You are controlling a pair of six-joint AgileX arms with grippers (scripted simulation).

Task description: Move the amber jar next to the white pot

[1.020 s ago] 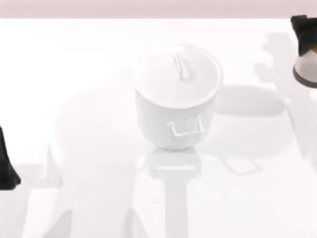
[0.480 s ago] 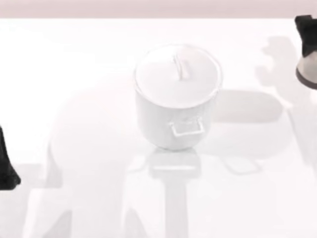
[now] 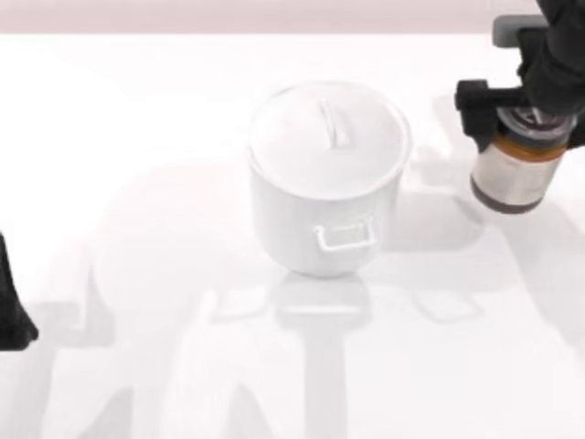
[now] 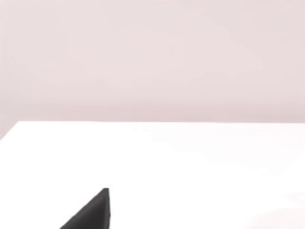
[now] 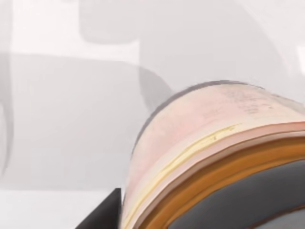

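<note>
The right gripper [image 3: 526, 114] holds the amber jar [image 3: 514, 171] by its lid end, fingers closed around it, at about two o'clock on the table. The jar hangs upright with its long axis vertical, and I judge it is off the surface. The white pot [image 3: 326, 174] stands at the centre, at nine o'clock from the jar and apart from it, so the carry should run that way. The left arm [image 3: 13, 306] is parked at the table's nine o'clock edge, its fingers unreadable.

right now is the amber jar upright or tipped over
Roughly upright: in the top view the amber jar hangs lid-up, base down, in the right gripper, right of the white pot.
</note>
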